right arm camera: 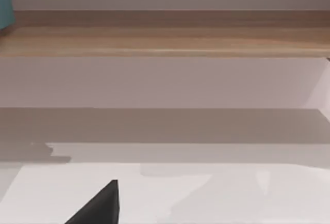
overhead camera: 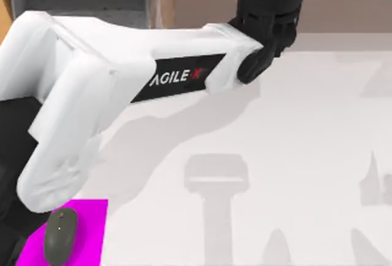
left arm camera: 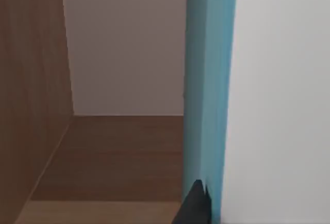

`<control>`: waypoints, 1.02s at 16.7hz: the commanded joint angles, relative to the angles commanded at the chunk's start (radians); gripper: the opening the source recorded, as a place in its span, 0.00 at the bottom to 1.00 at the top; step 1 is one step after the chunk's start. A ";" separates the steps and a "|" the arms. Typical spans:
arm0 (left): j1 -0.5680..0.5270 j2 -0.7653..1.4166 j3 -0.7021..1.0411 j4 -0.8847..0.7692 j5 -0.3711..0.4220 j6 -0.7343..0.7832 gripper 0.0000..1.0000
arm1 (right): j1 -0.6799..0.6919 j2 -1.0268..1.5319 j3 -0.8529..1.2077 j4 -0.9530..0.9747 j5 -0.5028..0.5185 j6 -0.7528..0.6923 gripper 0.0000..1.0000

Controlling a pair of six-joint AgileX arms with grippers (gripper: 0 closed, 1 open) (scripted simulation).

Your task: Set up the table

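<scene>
Closest to the camera's low edge in the top view, a dark grey mouse [overhead camera: 60,236] sits on a bright pink mat [overhead camera: 92,217] at the left side of the table [overhead camera: 306,131]. The table is the big white flat top that spreads from there out to the right and up to the back. Soft grey shadows lie on it.

Above the mat, my left arm [overhead camera: 110,88] stretches across the table, white with a black band. At its far end the left gripper [overhead camera: 269,8] reaches to the wood and grey shelf unit [overhead camera: 343,2] at the back. In the left wrist view one dark fingertip [left arm camera: 195,206] touches a tall blue-green thing [left arm camera: 209,90], maybe a book, that stands upright at the edge of a wooden shelf bay. I cannot tell if this claw is open, closed or holding the blue thing.

In the right wrist view a dark fingertip [right arm camera: 100,206] hangs low over the white top, facing the shelf. I cannot tell its claw either.

I think the step now is fetching the blue thing from the shelf. The next move needs a firm pinch on it, then a straight pull out so it does not tip or bump the wood
</scene>
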 joint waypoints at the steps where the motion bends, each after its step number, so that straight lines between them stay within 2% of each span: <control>1: -0.006 -0.015 -0.019 0.005 -0.006 0.000 0.00 | 0.000 0.000 0.000 0.000 0.000 0.000 1.00; 6: -0.003 -0.018 -0.025 0.006 -0.008 0.002 0.00 | 0.000 0.000 0.000 0.000 0.000 0.000 1.00; 9: -0.006 -0.045 -0.064 0.029 0.024 0.006 0.00 | 0.000 0.000 0.000 0.000 0.000 0.000 1.00; 12: -0.016 -0.107 -0.170 0.078 0.105 0.025 0.00 | 0.000 0.000 0.000 0.000 0.000 0.000 1.00; 17: -0.044 -0.262 -0.424 0.189 0.299 0.101 0.00 | 0.000 0.000 0.000 0.000 0.000 0.000 1.00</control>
